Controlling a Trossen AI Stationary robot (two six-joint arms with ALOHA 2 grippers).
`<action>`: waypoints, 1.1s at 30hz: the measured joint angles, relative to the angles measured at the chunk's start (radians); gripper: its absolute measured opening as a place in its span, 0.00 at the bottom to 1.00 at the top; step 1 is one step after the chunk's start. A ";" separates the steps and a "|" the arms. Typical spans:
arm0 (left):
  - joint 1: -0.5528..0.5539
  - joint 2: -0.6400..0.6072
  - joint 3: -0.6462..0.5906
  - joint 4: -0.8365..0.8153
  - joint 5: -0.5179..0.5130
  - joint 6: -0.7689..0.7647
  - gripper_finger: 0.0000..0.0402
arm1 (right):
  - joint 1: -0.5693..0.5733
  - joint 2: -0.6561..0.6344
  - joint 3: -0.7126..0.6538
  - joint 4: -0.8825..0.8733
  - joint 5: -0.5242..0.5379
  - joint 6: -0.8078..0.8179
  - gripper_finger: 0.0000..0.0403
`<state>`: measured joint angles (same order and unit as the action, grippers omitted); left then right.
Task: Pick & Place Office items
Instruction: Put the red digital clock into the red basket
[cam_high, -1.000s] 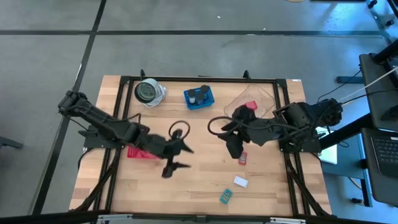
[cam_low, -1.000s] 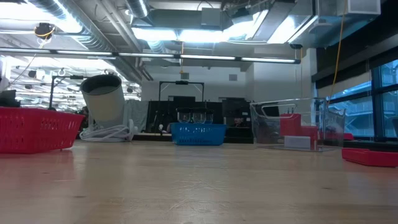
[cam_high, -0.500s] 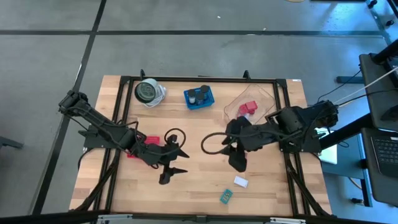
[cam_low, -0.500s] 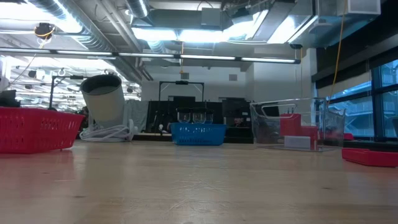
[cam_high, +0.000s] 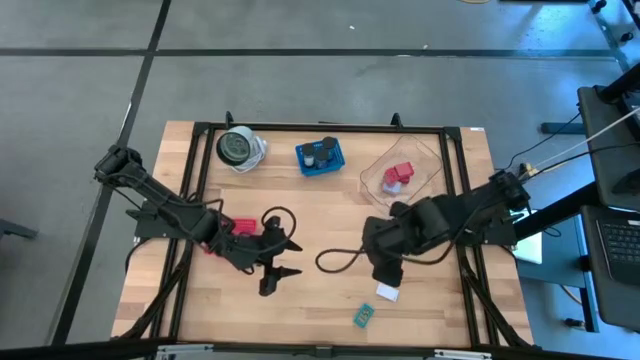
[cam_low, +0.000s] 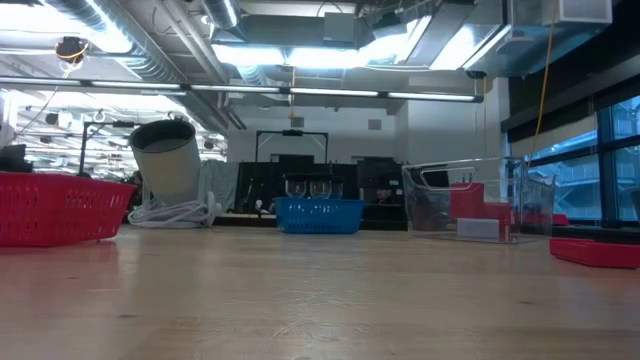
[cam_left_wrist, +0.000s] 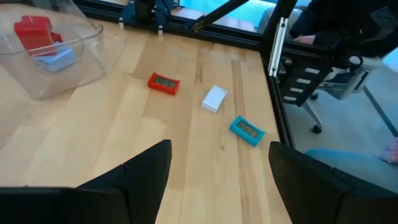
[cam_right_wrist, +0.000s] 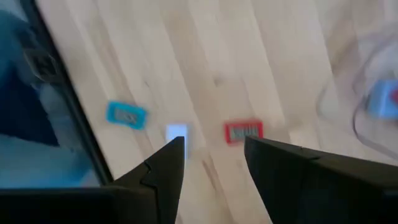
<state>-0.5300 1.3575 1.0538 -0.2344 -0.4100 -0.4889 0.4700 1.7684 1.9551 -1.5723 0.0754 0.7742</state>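
The right tool (cam_high: 385, 283) hangs empty, fingers parted, above the white block (cam_left_wrist: 214, 98). This block, the red block (cam_left_wrist: 163, 83) and the teal block (cam_left_wrist: 247, 130) lie near the bench (cam_high: 320, 305) front edge. The left tool (cam_high: 283, 259) waits released over open mid-bench.

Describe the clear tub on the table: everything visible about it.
The clear tub looks like thin see-through plastic with rounded corners and an open top. It stands upright on the wooden table, near the far right corner, to the right of the blue basket. Inside lie a red cube and a pale, light-blue piece beside it. The low view shows straight transparent walls with the red piece visible through them. Neither gripper touches it; the right arm is nearer the front edge.
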 joint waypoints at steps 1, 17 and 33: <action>-0.006 0.000 0.000 -0.001 -0.009 0.000 0.66 | 0.001 0.001 -0.025 -0.001 -0.015 0.005 0.44; -0.063 0.000 0.000 -0.019 -0.036 -0.006 0.66 | 0.006 -0.046 -0.516 0.026 0.064 0.587 0.88; -0.086 0.000 0.000 -0.204 -0.009 0.005 0.66 | 0.038 -0.046 -0.803 0.526 0.135 0.983 0.88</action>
<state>-0.6159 1.3575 1.0538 -0.4385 -0.4187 -0.4838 0.5077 1.7226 1.1525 -1.0466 0.2100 1.7571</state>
